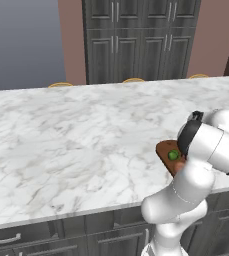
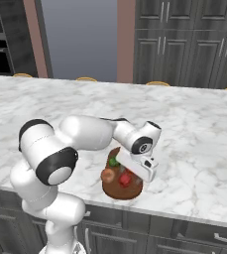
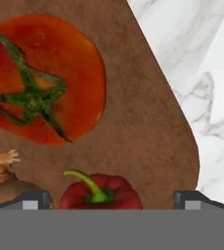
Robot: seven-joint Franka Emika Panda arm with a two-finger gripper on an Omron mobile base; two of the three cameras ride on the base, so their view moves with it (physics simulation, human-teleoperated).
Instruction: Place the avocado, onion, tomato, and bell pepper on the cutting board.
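Note:
The dark brown cutting board (image 3: 143, 132) lies on the marble counter near its front edge, also seen as the cutting board (image 2: 121, 192) and the cutting board (image 1: 164, 150). On it rest the tomato (image 3: 45, 78), the red bell pepper (image 3: 103, 193) with a green stem, and the tan onion (image 3: 6, 188). The green avocado (image 2: 114, 161) sits at the board's back, next to the onion (image 2: 107, 174); the avocado (image 1: 173, 155) shows beside my arm. My gripper (image 3: 112, 201) hovers just over the board, open, its fingertips (image 3: 33, 200) standing apart on either side of the pepper.
White marble counter (image 1: 61, 140) stretches wide to the left and behind the board. Its front edge (image 2: 184, 211) runs just beyond the board. Dark cabinets (image 1: 136, 40) and tan stool tops (image 2: 157, 83) stand behind the counter. My own arm hides much of the board in the left base view.

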